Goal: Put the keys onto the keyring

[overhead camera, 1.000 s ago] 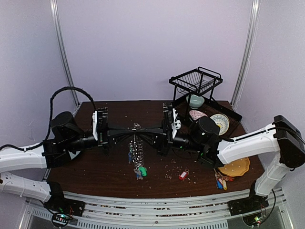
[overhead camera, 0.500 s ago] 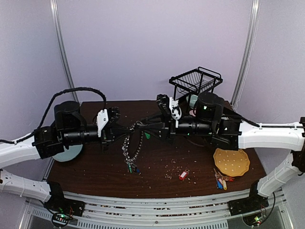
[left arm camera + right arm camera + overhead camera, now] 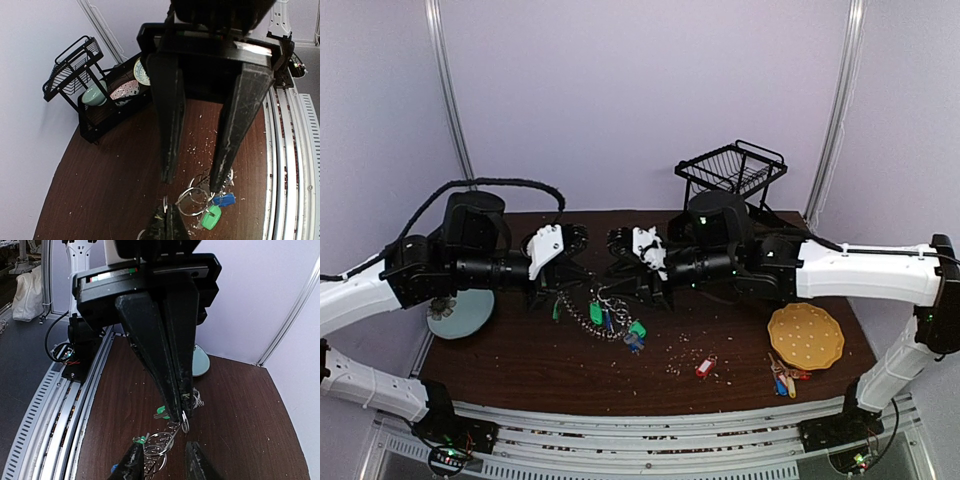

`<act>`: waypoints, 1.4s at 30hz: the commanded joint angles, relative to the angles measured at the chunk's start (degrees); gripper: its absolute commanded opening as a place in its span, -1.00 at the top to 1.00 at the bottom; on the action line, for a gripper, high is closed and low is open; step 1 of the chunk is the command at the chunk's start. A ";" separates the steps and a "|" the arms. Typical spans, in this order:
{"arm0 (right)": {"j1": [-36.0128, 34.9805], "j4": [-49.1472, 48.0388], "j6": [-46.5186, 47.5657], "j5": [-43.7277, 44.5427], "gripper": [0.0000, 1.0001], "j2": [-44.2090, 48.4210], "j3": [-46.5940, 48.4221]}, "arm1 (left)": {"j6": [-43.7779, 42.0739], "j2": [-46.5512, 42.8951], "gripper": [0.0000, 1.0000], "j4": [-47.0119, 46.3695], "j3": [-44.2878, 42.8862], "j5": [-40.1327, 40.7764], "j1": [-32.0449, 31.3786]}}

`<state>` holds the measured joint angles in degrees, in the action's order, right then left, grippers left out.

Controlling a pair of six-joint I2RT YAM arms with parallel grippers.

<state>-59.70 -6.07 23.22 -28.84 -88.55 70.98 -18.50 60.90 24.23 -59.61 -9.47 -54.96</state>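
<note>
Both arms have swung inward over the last second. They were stretched head to head across the middle, then rose with the keyring dangling in a long strand. Now the wrists tip down toward the worktop (image 3: pixel 520 370), close together.

The keyring (image 3: pixel 600 312) has come down with them. It sags in a loose heap between the two pincers, low over the wood. The green and blue keys (image 3: pixel 636 332) have spilled to its right and seem to rest on the surface.

The right pincer (image 3: pixel 179 412) is pressed shut, its tips nipping one small loop (image 3: pixel 185 422) of the keyring. The left pincer (image 3: pixel 191 182) stands spread wide. The rings lie at and just past one fingertip, and nothing looks clamped between its fingers.

The red key (image 3: pixel 705 367) and the small bunch (image 3: pixel 783 380) near the yellow plate (image 3: pixel 805 335) lie where they did a second ago, well apart from both pincers.

So the move has shifted the keyring but added nothing to it. With only the right holding, this reads as a change of grip. The left probably needs a fresh hold before any loose key can be threaded on.
</note>
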 commanded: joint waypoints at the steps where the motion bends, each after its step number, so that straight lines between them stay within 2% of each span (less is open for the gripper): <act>1: 0.16 0.05 1.68 -1.74 0.40 -1.14 2.57 | -0.77 -0.22 1.00 -1.58 -2.94 -1.21 -0.49; 5: 0.47 -1.58 1.33 -3.02 0.49 -1.83 2.87 | -0.57 -0.26 1.00 -1.55 -3.01 -2.06 -0.50; 16: 1.31 -0.92 0.86 -6.04 0.51 -3.81 5.10 | -0.66 -0.09 1.00 -1.18 -3.14 -2.00 -0.59; 26: 1.33 -1.84 1.34 -5.23 0.68 -5.14 5.68 | -0.84 -0.20 1.00 -1.20 -3.31 -2.66 -0.59; 29: 1.29 -2.55 1.05 -5.51 0.82 -4.91 5.34 | -0.69 -0.22 1.00 -1.16 -3.23 -2.95 -0.59; 32: 1.29 -2.51 1.16 -3.92 0.75 -4.80 5.11 | -0.60 -0.41 1.00 -1.26 -3.31 -3.39 -0.59; 42: 0.99 -2.96 2.42 -2.37 0.73 -4.99 4.78 | -0.23 -0.80 1.00 -2.29 -2.94 -3.99 -0.59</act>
<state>-58.52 -7.01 24.71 -32.97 -93.14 74.87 -18.76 61.08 27.07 -60.45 -11.38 -55.22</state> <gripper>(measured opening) 0.125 0.006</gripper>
